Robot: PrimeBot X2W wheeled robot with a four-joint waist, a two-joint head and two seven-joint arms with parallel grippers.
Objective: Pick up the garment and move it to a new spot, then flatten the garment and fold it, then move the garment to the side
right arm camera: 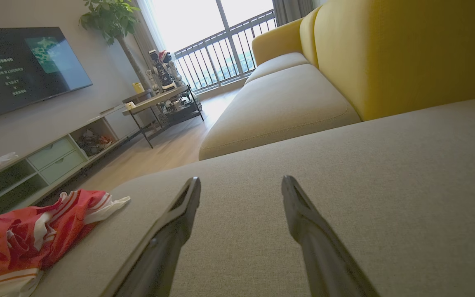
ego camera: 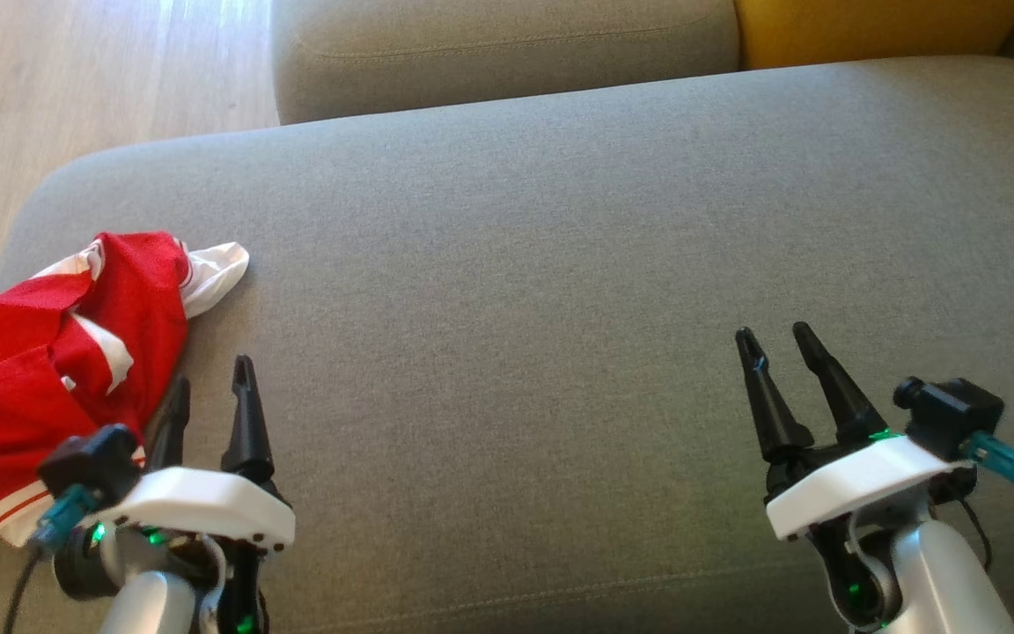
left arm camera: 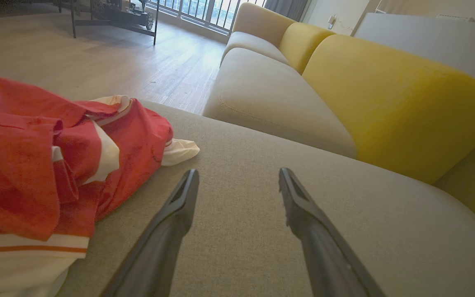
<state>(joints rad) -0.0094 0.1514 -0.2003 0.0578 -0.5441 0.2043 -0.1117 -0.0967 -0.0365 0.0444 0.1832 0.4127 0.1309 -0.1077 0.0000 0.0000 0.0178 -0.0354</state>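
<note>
Garment: a crumpled red fabric garment (ego camera: 40, 352) with white trim lies at the left edge of the head view, on a broad grey upholstered sofa seat (ego camera: 560, 264).
Left gripper: the left gripper (ego camera: 212, 374) sits at lower left, jaws spread and empty. One finger is just beside the garment's edge; contact cannot be told.
Right gripper: the right gripper (ego camera: 773, 332) sits at lower right, jaws spread and empty, well apart from the garment.
Surroundings: a yellow cushioned backrest (ego camera: 868, 26) at upper right, a pale wooden floor (ego camera: 76, 88) at upper left.
</note>
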